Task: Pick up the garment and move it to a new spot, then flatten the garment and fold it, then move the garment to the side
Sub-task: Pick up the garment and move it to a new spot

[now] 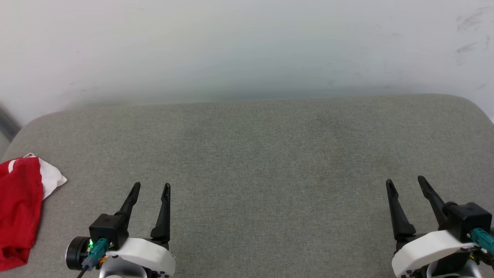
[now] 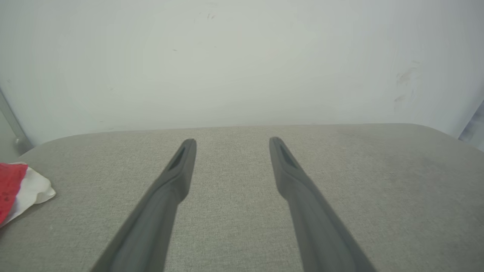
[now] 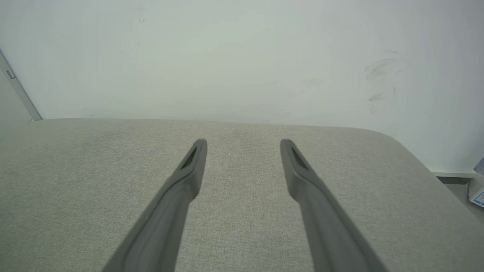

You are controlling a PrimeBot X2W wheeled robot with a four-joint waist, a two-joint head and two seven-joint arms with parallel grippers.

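Observation:
The garment (image 1: 19,204), red with a white sleeve showing, lies bunched at the far left edge of the grey cushioned surface (image 1: 262,154), partly cut off by the head view's border. Its print is hidden. The left wrist view catches its red and white corner (image 2: 22,189) at the left edge. My left gripper (image 1: 151,186) hovers open over the surface at the lower left, to the right of the garment and apart from it, nothing between its fingers (image 2: 231,141). My right gripper (image 1: 405,180) stands open at the lower right, empty (image 3: 244,142).
A pale wall (image 1: 247,46) rises right behind the surface's far edge. The surface has rounded far corners. A dark strip of floor and a small white box (image 3: 477,189) lie beyond its right side.

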